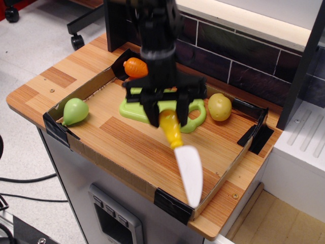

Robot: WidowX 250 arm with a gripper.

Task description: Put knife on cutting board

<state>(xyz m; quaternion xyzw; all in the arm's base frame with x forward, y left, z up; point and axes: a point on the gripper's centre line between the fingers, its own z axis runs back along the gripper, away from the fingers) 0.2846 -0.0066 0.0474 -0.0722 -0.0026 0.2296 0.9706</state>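
My black gripper [166, 116] is shut on the yellow handle of the knife [182, 154] and holds it lifted off the table. The white blade [191, 174] hangs down toward the front right and looks blurred. The light-green cutting board [133, 109] lies flat just behind the gripper, partly hidden by the fingers [150, 111]. Its handle end [197, 115] shows to the right of the gripper.
A low cardboard wall [96, 158] rings the wooden work area. A green pear [75, 111] lies at the left, a yellow fruit [219, 107] at the right, an orange carrot-like toy [135, 67] at the back. A dark tiled wall [238, 56] stands behind.
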